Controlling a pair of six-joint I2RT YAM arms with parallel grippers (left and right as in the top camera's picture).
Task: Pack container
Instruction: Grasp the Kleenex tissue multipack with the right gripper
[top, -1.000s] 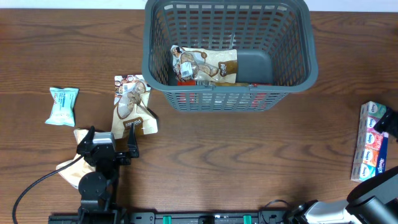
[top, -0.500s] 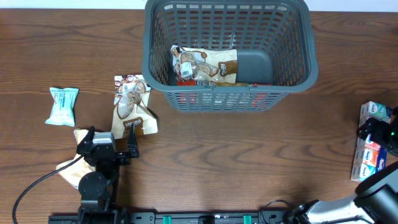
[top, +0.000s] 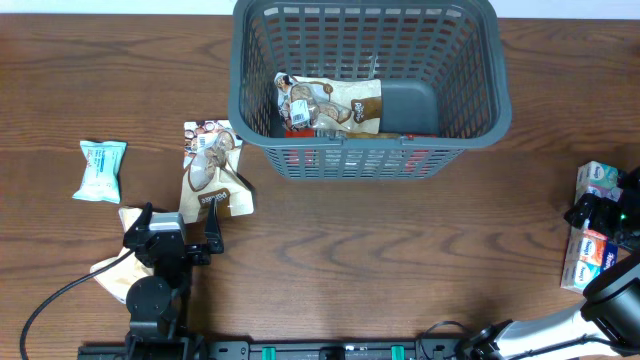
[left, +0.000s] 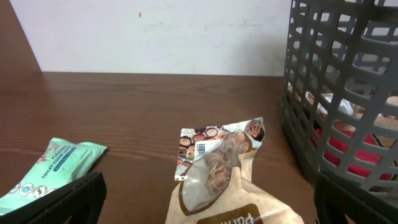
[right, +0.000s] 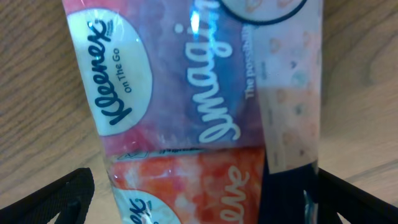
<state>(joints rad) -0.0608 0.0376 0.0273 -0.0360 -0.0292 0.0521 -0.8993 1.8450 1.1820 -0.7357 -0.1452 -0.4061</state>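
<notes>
Basket (top: 360, 160) sits top centre of the table (top: 400, 250). One snack bag (top: 330, 105) is inside, with something red under it. Outside are the brown pouch (top: 212, 175), mint packet (top: 101, 170) and tissue pack (right: 186, 93). Left gripper (top: 175, 226) is spread wide and empty by the pouch. Right gripper (right: 205, 193) is spread wide over the tissues, not clamped. Most packing is left.

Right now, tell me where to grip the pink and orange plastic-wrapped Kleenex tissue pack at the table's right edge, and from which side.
Grip the pink and orange plastic-wrapped Kleenex tissue pack across its narrow width, near mid-length, coming straight down from above. It lies flat on the wooden table, long and slim, and the open right end effector straddles its long sides.
</notes>
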